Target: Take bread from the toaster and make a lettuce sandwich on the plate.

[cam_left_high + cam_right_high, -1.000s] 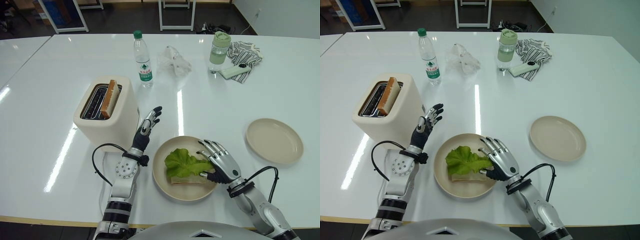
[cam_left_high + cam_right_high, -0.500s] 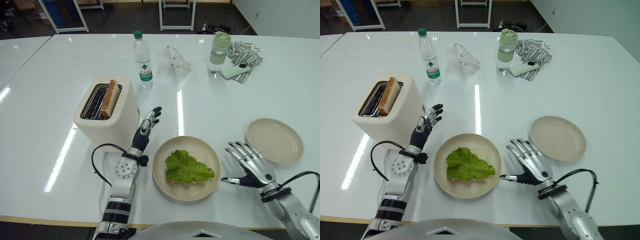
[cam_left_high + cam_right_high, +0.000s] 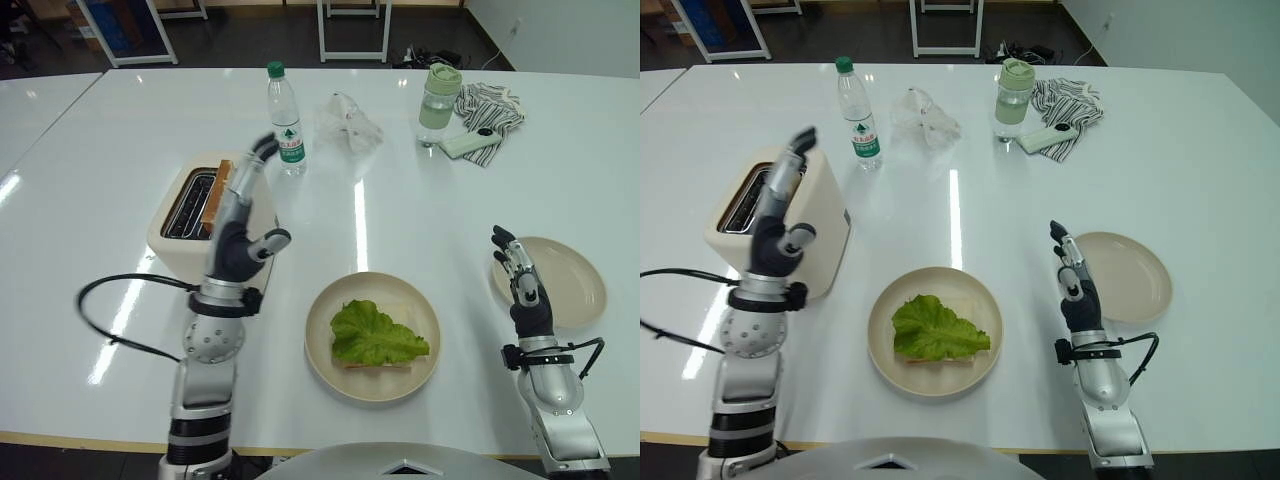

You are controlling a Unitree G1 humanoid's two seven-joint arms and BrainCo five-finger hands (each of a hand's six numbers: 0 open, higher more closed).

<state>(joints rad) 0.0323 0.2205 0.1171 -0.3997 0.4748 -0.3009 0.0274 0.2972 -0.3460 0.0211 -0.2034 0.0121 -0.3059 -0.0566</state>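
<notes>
I see my left hand [image 3: 238,240] spread wide by the toaster [image 3: 178,250], left of the plate [image 3: 397,295] with lettuce [image 3: 375,335], and my right hand [image 3: 524,287] wide open right of it.

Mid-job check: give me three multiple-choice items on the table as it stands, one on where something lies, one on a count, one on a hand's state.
1. The lettuce lies:
A. under the bread
B. on the bread, on the centre plate
C. on the right-side plate

2. Plates on the table:
A. one
B. two
C. three

3. The right hand is:
A. shut on the lettuce
B. shut on the right-side plate
C. open, holding nothing

Answers:
1 B: the leaf covers the slice on the centre plate.
2 B: there is the centre plate and the right-side plate, no other.
3 C: its fingers are straight, by the right-side plate's left edge, with nothing in them.
</notes>
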